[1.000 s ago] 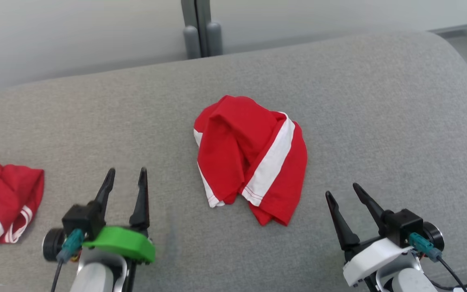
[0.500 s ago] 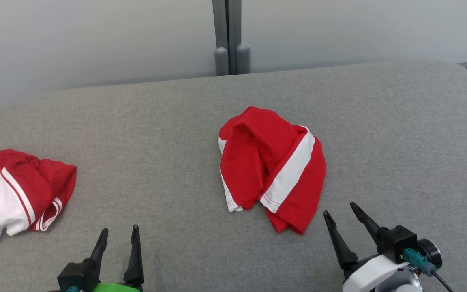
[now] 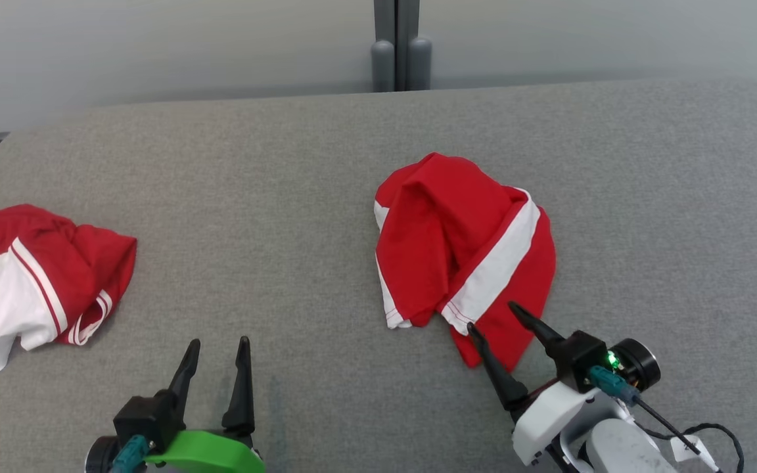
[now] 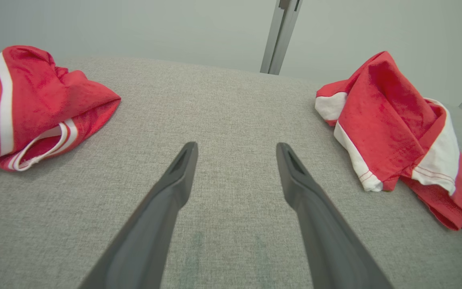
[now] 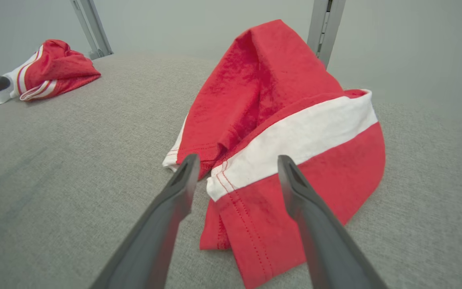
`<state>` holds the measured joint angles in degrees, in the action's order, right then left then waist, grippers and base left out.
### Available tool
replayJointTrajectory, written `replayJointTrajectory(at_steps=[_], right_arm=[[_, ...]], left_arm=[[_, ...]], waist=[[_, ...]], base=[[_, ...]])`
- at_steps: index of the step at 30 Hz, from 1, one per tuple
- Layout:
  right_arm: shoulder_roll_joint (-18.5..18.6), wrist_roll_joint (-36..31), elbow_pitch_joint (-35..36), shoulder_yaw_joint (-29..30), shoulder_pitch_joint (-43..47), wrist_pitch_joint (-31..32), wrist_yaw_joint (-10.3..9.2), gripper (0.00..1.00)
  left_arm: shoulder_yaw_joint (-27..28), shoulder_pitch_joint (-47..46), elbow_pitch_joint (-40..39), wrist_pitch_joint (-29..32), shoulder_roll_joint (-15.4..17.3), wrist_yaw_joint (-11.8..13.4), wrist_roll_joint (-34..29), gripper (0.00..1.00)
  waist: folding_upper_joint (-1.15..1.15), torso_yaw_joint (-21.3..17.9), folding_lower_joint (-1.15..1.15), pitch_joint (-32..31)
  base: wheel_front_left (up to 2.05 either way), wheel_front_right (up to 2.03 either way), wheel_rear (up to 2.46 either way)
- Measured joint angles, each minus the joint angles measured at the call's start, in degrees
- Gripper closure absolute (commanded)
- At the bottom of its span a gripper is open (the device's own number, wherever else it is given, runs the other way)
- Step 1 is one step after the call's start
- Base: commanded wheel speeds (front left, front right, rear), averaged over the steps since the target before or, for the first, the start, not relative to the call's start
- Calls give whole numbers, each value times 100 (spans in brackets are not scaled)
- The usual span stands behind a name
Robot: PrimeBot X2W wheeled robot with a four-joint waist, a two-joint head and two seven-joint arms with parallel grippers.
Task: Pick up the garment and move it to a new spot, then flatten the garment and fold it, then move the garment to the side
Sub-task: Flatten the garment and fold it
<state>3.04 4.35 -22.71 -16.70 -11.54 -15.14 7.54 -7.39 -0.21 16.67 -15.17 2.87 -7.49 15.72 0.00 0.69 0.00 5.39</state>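
**Operator:** Right gripper (image 3: pixel 491 316) has advanced. Its wide-spread fingers now straddle the near corner of the red garment (image 3: pixel 464 236), which lies crumpled mid-way across the grey cushion (image 3: pixel 253 197).

**Trainee:** Where do you take hold?

**Operator:** I judge it light, limp and not slippery, so I would pinch the stitched hem beside the white stripe. Count: two garments, with the second garment (image 3: pixel 43 276) far left. Two grippers, the left gripper (image 3: pixel 219 340) likewise wide and empty.

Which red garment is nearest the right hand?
The central garment with broad white band; the right hand is at its near corner. The striped garment lies far left.
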Motion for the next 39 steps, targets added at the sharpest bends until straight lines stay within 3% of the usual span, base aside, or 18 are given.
replayJointTrajectory(at_steps=[13, 14, 16, 17, 18, 19, 20, 32, 37, 39], right_arm=[[-22, -247, -879, 89, -568, 0, 0, 0], [-22, -226, -887, 100, -569, 0, 0, 6], [-22, -175, -877, 112, -581, 0, 0, 49], [-22, -156, -857, 111, -583, 0, 0, 61], [-22, -111, -818, 112, -583, 0, 0, 84], [-22, -74, -764, 118, -582, 0, 0, 97], [-24, -60, -681, 135, -582, 0, 0, 100], [-12, 221, 833, 777, -456, 0, 0, 100], [294, 321, 1214, 671, -1238, 0, 0, 100], [506, 399, 1183, 443, -1986, 0, 0, 100]], left_arm=[[-121, -324, 67, 0, -1, 0, 99, 0], [-122, -334, 69, 0, -1, 0, 99, 0], [-122, -366, 66, 0, -1, 0, 99, 0], [-120, -391, 62, 0, -1, 0, 99, 0], [-116, -402, 52, 0, -1, 0, 99, 0], [-116, -402, 53, 0, -1, 0, 99, 0], [-126, -402, 47, 0, -1, 0, 99, 0], [-213, -303, 18, 0, -3, 0, 98, 0], [-287, -289, 32, 0, -3, 0, 140, 0], [-356, -292, 46, 0, -2, 0, 185, 0]], waist=[[0, 419, 0, 572], [0, 444, 0, 608], [0, 484, 0, 659], [0, 501, 0, 681], [0, 515, 0, 698], [0, 523, 0, 707], [0, 525, 0, 712], [0, 414, 0, 428], [0, 398, 0, 281], [0, 464, 0, 240]], base=[[0, 0, 0], [0, 0, 0], [0, 0, 0], [0, 0, 0], [0, 0, 0], [0, 0, 0], [0, 0, 0], [0, 0, 0], [0, 0, 0], [0, 0, 0]])
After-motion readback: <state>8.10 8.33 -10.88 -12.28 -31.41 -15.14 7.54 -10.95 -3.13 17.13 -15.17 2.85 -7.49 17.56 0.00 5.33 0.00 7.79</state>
